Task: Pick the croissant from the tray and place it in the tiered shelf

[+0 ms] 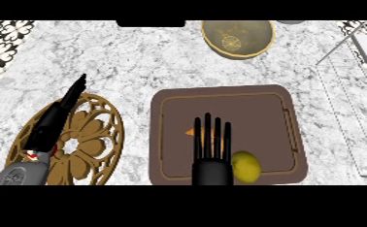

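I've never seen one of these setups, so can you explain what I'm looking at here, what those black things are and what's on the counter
This one picture looks steeply down from a humanoid robot's head onto a marble counter. The black shapes are its hands. The right hand, fingers straight, hovers over a brown tray, mostly hiding an orange croissant; a yellow lemon lies beside it. The left hand rests open above a gold openwork trivet. A bowl sits at the back, and a wire shelf shows at the right edge. Nothing is held.

Single head view, steeply downward onto the counter (143,61), forearms from the lower edge.
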